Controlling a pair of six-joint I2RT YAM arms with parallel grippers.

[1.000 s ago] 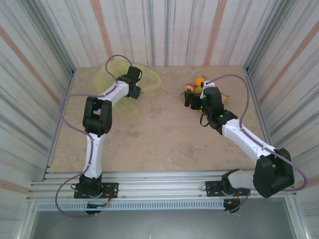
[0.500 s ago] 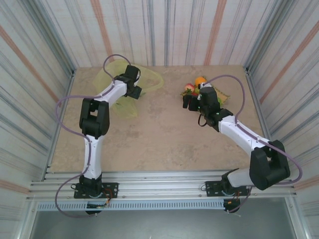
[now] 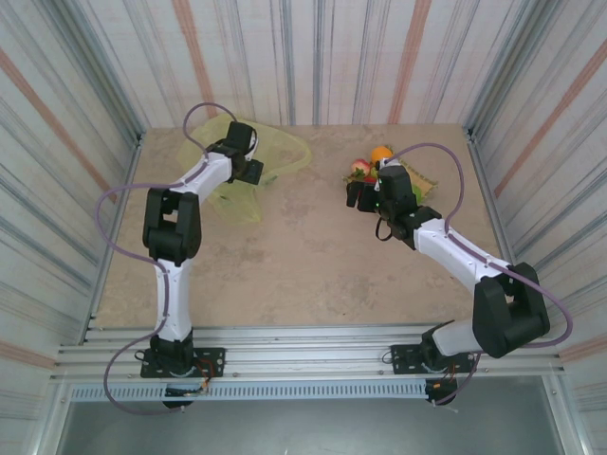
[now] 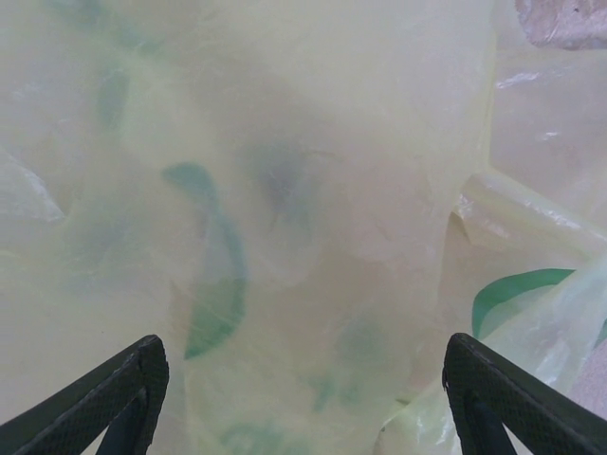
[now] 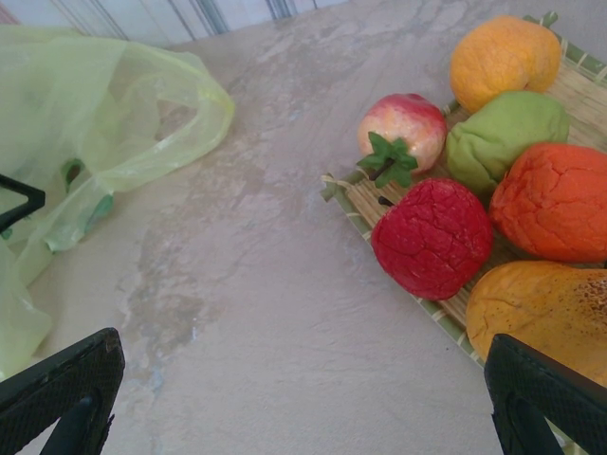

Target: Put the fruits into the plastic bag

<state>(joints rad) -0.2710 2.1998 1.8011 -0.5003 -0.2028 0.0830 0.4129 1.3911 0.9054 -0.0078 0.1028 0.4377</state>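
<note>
From above, we see the plastic bag [image 3: 285, 152], thin, yellow-green and crinkled, lying at the far left of the table [image 3: 303, 265], stretched left to right along the far wall. The left gripper [image 3: 254, 172] hangs over it. The fruits [image 3: 372, 163] cluster on a mat [image 3: 427, 183] at far right, with the right gripper [image 3: 358, 194] just beside them and bare tabletop between bag and mat.

At the left wrist, the jaws are spread and empty above translucent film.

At the right wrist, the jaws are wide and hold nothing. The fruits, red, pinkish, green and orange, sit at the mat's edge.

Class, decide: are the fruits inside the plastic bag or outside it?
Outside: the fruits sit on the woven mat, apart from the bag.
</note>
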